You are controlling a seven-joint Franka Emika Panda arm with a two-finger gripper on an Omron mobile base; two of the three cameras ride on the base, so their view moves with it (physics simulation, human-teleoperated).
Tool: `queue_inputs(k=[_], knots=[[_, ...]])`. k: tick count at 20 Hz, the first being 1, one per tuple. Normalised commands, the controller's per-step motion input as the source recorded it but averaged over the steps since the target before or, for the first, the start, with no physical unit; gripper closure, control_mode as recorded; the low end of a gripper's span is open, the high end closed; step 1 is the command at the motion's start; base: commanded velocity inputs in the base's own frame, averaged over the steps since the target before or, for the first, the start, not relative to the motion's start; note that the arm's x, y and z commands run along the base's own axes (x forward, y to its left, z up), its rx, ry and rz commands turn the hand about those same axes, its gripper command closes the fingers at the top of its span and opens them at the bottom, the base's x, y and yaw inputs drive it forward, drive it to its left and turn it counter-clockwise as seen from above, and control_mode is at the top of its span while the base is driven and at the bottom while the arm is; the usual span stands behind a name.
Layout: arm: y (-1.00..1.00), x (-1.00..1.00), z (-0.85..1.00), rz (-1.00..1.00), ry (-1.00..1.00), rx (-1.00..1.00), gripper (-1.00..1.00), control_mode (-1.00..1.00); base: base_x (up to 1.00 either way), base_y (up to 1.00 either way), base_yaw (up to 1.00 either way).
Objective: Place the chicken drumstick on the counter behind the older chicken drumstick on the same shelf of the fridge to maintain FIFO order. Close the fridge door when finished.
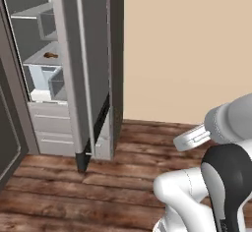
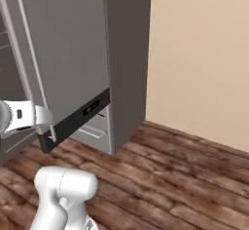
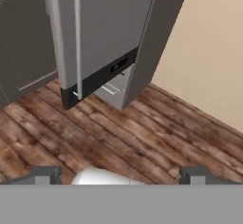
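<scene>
On the far left we have the fridge (image 1: 44, 78) with its interior exposed, and there on a pale shelf (image 1: 42, 58) sits a small brown drumstick (image 1: 50, 55), with a clear bin just below it. Moving right, the door (image 1: 91, 44) stands ajar, swung out toward us, its long bar handle (image 1: 83, 69) running down the front and a dark strip along its foot. From the right base view we see the door's flat grey face (image 2: 63, 48) and the arm's white wrist reaching in beside the handle's lower end. Down in the hand view our fingers (image 3: 121, 175) are spread wide with nothing between them, hovering over the wood floor (image 3: 118, 137), the door's bottom corner ahead. Furthest right, a plain beige wall (image 1: 187, 49).
</scene>
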Motion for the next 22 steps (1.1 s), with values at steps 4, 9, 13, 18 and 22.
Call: queue_inputs(k=[4, 9, 13, 18, 22], knots=[[0.0, 0.0, 0.0, 0.0, 0.0, 0.0, -1.0, 1.0, 0.75, -1.0, 0.43], [0.0, 0.0, 0.0, 0.0, 0.0, 0.0, -1.0, 1.0, 0.74, -0.96, 0.43], [0.0, 0.0, 0.0, 0.0, 0.0, 0.0, -1.0, 1.0, 0.72, -0.6, 0.42], [0.0, 0.0, 0.0, 0.0, 0.0, 0.0, -1.0, 1.0, 0.91, -0.23, 0.48], [0.0, 0.0, 0.0, 0.0, 0.0, 0.0, -1.0, 1.0, 0.63, -0.41, 0.47]])
